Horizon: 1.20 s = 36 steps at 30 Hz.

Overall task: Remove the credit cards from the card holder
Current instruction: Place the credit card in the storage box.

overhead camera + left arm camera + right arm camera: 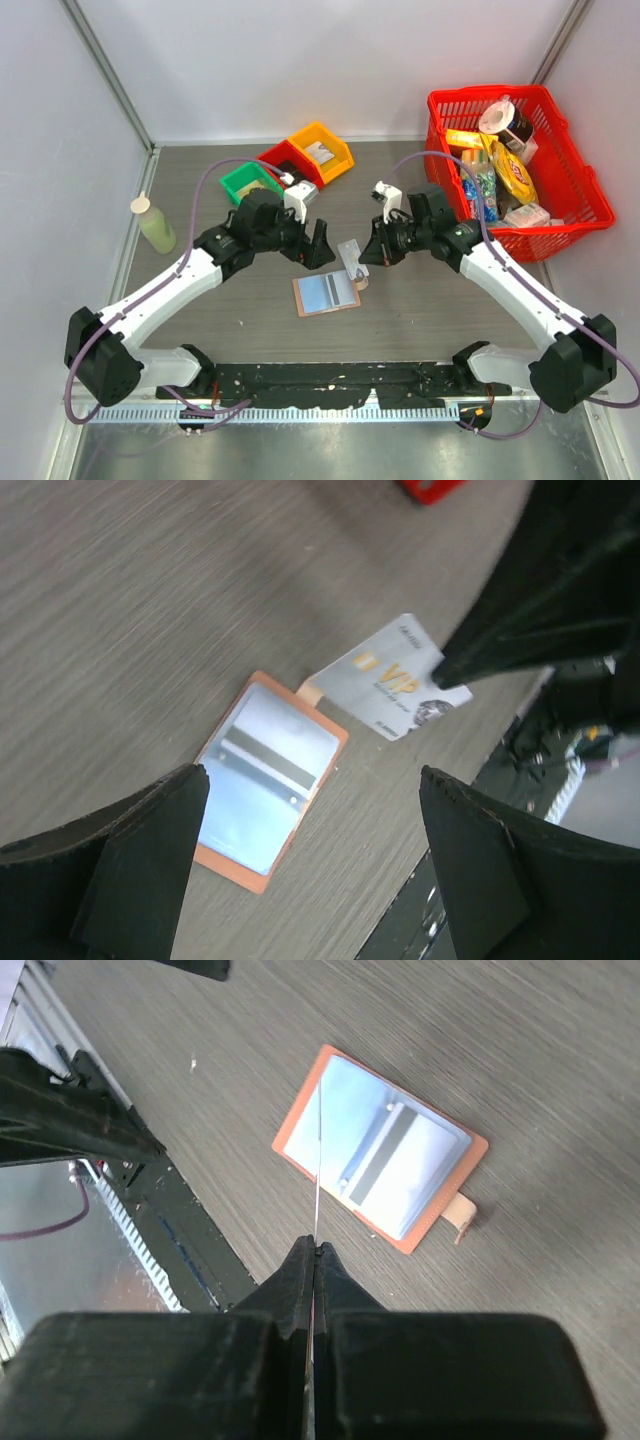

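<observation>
The card holder (326,293) lies spread open on the table, pale blue lining up, with a tan-orange rim and its tab to the right. It also shows in the left wrist view (268,780) and the right wrist view (380,1150). My right gripper (366,256) is shut on one credit card (350,252) and holds it above the holder's far right corner. In the left wrist view the card (385,680) is pale grey with gold marks. In the right wrist view the card is edge-on (318,1150) between the shut fingertips of my right gripper (315,1250). My left gripper (318,246) (315,870) is open and empty, just beyond the holder.
A red basket (590,205) full of packets stands at the back right. Green (240,185), red (285,160) and yellow (322,150) bins sit at the back behind the left arm. A pale bottle (155,225) stands at the left. A black rail (330,380) runs along the near edge.
</observation>
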{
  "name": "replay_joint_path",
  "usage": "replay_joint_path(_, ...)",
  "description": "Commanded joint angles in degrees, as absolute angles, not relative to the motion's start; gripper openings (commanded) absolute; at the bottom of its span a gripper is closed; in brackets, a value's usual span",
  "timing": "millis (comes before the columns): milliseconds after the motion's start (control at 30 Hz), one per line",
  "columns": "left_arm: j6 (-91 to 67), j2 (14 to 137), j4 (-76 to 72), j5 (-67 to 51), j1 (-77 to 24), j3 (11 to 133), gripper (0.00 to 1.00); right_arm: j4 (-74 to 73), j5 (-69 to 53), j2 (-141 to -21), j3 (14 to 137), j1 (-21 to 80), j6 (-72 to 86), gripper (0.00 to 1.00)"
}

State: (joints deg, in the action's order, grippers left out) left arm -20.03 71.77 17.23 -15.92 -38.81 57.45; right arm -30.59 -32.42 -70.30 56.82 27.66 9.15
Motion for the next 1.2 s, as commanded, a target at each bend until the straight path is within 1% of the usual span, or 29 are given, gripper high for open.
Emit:
replay_joint_path(0, -1.69, 73.65, 28.28, -31.44, -38.67, 65.99, 0.90, -33.84, -37.34, -66.37, 61.70, 29.09, 0.72, 0.01)
replay_joint_path(233, 7.46, 76.02, 33.31, -41.38, -38.76, 72.77, 0.91, -35.51, -41.30, -63.55, 64.60, 30.85, -4.92, 0.01)
replay_joint_path(400, 10.80, 76.46, 32.78, -43.15, -38.67, 73.56, 0.88, -36.30, -43.42, -63.02, 64.78, 32.34, -6.77, 0.01)
replay_joint_path(467, 11.51, 76.64, 32.78, -44.38, -38.76, 73.83, 0.83, -36.39, -43.42, -63.10, 64.78, 33.04, -7.12, 0.01)
replay_joint_path(567, 12.56, 77.08, 33.74, -47.10, -38.76, 74.70, 0.73, -36.39, -43.59, -63.28, 64.86, 33.84, -7.64, 0.01)
replay_joint_path(700, 14.76, 78.66, 37.78, -48.95, -38.76, 76.37, 0.66, -35.95, -43.94, -63.54, 65.13, 34.10, -7.91, 0.01)
replay_joint_path(767, 15.55, 79.27, 39.19, -49.30, -38.67, 76.64, 0.59, -35.77, -43.86, -63.72, 65.13, 34.10, -7.91, 0.01)
replay_joint_path(867, 17.22, 79.89, 41.65, -49.66, -38.67, 77.17, 0.56, -35.60, -44.38, -64.25, 65.04, 34.19, -8.00, 0.01)
replay_joint_path(933, 18.36, 80.16, 42.71, -50.01, -38.67, 77.26, 0.53, -35.33, -44.56, -64.25, 64.78, 34.19, -8.09, 0.01)
replay_joint_path(1000, 18.81, 80.24, 42.80, -51.15, -38.67, 77.08, 0.41, -34.89, -44.47, -64.16, 64.60, 34.10, -8.09, 0.01)
replay_joint_path(1067, 18.81, 80.33, 42.63, -51.77, -38.67, 76.99, 0.27, -34.54, -44.21, -64.25, 64.25, 34.10, -8.09, 0.01)
replay_joint_path(1167, 18.55, 80.68, 42.36, -51.07, -38.67, 77.25, 0.01, -33.23, -42.81, -64.34, 63.46, 34.10, -7.21, 0.01)
